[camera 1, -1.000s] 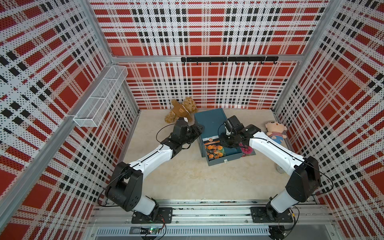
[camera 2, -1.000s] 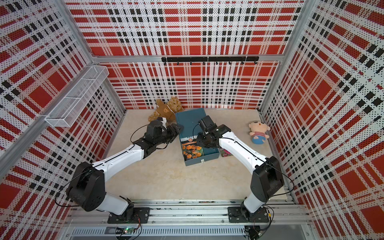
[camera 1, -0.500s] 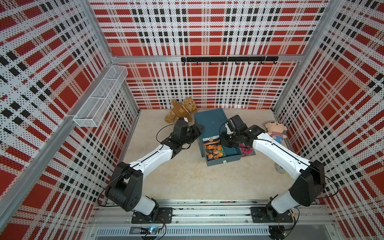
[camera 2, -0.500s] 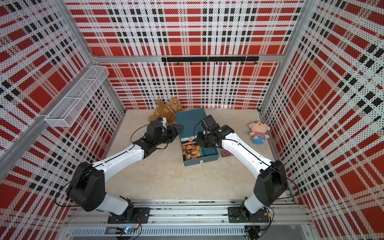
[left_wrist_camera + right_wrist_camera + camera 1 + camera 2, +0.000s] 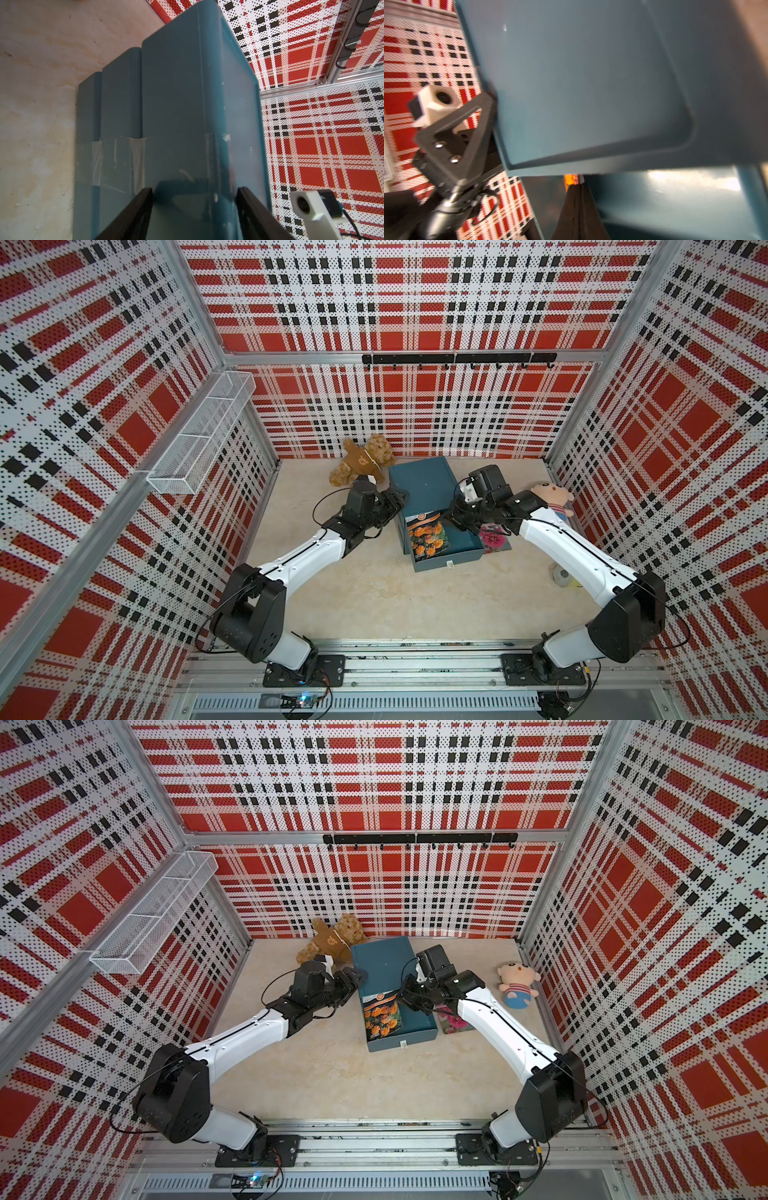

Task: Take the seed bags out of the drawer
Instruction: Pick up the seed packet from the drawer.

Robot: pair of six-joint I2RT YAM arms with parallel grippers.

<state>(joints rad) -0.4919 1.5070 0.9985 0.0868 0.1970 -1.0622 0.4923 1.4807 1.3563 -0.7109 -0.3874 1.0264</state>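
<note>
Orange seed bag (image 5: 428, 537): lies in the open drawer (image 5: 436, 565). Its far corner is now pinched, it seems, by the right claw (image 5: 451, 517), whose jaws have just come together; a sliver of orange shows at the tips in the blurred wrist view. It is gripped but not yet lifted clear.
Pink seed bag (image 5: 495, 540): on the table (image 5: 374, 593) just beside the drawer, already out.
Left claw (image 5: 397, 497): unchanged, clamped on the cabinet (image 5: 424, 481), steadying it.
</note>
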